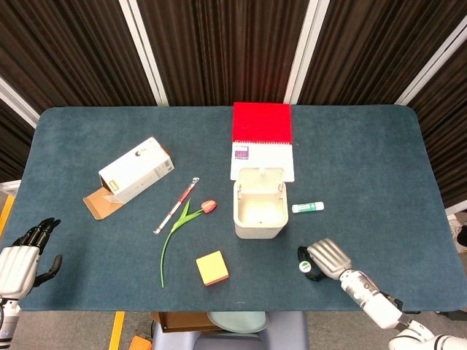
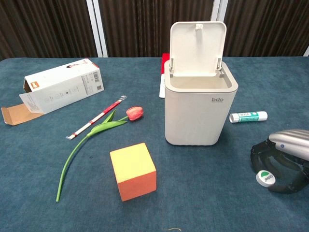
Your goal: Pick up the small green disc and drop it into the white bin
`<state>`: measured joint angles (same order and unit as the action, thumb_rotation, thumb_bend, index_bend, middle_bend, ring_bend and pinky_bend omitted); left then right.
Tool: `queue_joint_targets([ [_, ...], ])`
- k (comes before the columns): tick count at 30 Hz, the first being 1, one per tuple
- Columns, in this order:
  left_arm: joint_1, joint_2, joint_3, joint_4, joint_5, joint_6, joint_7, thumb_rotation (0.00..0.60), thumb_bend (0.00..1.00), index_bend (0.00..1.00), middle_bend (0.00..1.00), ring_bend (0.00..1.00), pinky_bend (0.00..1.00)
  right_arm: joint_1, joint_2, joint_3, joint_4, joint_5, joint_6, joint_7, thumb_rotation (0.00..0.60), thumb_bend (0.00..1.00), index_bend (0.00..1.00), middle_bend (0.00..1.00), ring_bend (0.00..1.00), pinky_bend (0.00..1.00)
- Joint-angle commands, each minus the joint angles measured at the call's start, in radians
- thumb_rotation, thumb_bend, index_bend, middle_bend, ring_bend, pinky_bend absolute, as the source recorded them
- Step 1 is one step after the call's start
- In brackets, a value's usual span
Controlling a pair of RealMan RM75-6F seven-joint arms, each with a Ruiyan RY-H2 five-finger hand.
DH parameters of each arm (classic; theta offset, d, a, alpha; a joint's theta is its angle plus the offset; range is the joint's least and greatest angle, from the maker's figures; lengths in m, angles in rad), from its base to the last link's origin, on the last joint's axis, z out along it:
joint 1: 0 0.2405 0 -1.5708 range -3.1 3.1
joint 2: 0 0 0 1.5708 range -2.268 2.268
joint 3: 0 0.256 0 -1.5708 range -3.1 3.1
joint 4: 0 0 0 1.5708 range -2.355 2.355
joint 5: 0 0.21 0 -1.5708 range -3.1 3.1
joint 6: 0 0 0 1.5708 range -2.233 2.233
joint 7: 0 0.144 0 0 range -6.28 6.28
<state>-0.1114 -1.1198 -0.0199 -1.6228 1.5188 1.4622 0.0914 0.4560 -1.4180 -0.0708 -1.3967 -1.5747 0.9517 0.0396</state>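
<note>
Where the blue table reaches its left front corner, the left hand hangs just inside the edge, fingers apart and holding nothing. To its right lies a white carton on its side with one brown flap open, then a red-and-white striped stick and a tulip whose red bud points toward the white bin. A yellow block with an orange base stands near the front edge, just right of the tulip's stem. At the table's centre the white bin stands upright with its lid raised; behind it lies a red-covered notebook. A white tube with green markings lies to the right of the bin. Farther right and nearer the front edge, the small green disc rests on the table, well apart from the bin. The right hand arches over the disc with fingers curled down around it; whether they touch or grip it cannot be told.
</note>
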Motion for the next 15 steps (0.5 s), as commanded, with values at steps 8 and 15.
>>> queue_joint_targets([
  [8, 0.001, 0.001, -0.001, -0.002, -0.001, 0.002, -0.001, 0.6, 0.44, 0.13, 0.11, 0.19, 0.39, -0.002, -0.015, -0.007, 0.026, -0.012, 0.027, 0.025, 0.6, 0.33, 0.66, 0.77, 0.88, 1.0],
  [15, 0.0, 0.0, 0.001, -0.001, 0.001, -0.002, 0.001, 0.6, 0.44, 0.13, 0.11, 0.19, 0.39, -0.028, 0.026, 0.012, -0.017, -0.043, 0.148, 0.018, 0.6, 0.33, 0.7, 0.77, 0.88, 1.0],
])
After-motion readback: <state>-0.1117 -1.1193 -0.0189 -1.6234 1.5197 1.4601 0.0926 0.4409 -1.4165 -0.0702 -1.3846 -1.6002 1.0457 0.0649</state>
